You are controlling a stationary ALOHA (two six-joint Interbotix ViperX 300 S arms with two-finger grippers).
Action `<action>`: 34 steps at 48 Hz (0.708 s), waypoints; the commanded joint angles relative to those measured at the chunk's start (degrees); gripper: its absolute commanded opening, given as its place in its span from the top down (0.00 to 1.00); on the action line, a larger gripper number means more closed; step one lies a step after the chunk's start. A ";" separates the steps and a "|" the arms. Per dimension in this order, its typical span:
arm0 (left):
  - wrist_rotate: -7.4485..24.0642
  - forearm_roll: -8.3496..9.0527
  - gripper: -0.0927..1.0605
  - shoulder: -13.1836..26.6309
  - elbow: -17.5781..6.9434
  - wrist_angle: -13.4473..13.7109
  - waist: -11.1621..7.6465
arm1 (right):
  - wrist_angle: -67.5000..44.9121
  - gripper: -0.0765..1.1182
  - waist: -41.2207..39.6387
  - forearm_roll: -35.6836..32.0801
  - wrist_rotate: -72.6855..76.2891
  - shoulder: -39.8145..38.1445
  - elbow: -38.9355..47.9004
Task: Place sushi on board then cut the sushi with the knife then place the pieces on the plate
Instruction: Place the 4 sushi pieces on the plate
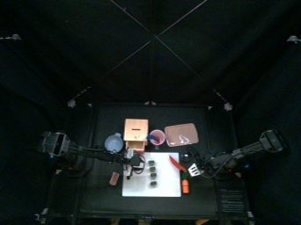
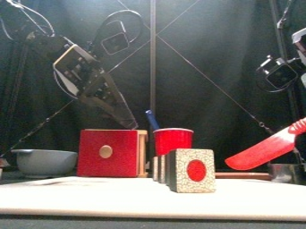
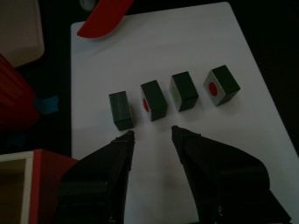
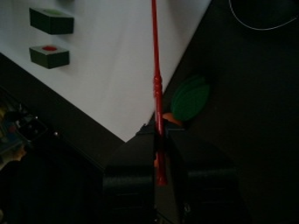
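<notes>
Cutting apparently finished, with the move to the plate next. Hovering over the white cutting board (image 1: 165,191) with the left gripper (image 3: 152,135), opened to a middling gap and holding nothing, pointed at the row of sushi (image 3: 151,94), probably lined up this way to pinch one block across its flat sides. Clamped tight in the right gripper (image 4: 158,175) by its handle: the red knife (image 2: 266,150), with blade slanting down over the board's 3 o'clock side, apart from the blocks, likely held off there to leave them free for picking. Split into four dark green blocks, each apart from the next, in a short line near the board's middle, running from 12 to 6 o'clock in the top view; pale cut faces with a red or green dot at the centre, the nearest turned square to the front camera. Waiting at 1 o'clock from the board, a narrow gap away: the pink tray (image 1: 180,134), with none of the blocks on it yet
</notes>
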 commanded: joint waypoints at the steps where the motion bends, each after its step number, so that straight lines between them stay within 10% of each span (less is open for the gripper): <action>1: -0.09 0.09 0.24 -1.14 -0.26 -0.44 0.18 | -1.23 0.56 1.67 -1.49 4.31 1.93 -1.93; 34: -0.09 -0.09 0.24 -1.14 0.35 -0.44 0.18 | -8.35 0.32 1.58 -0.44 5.19 7.91 -3.52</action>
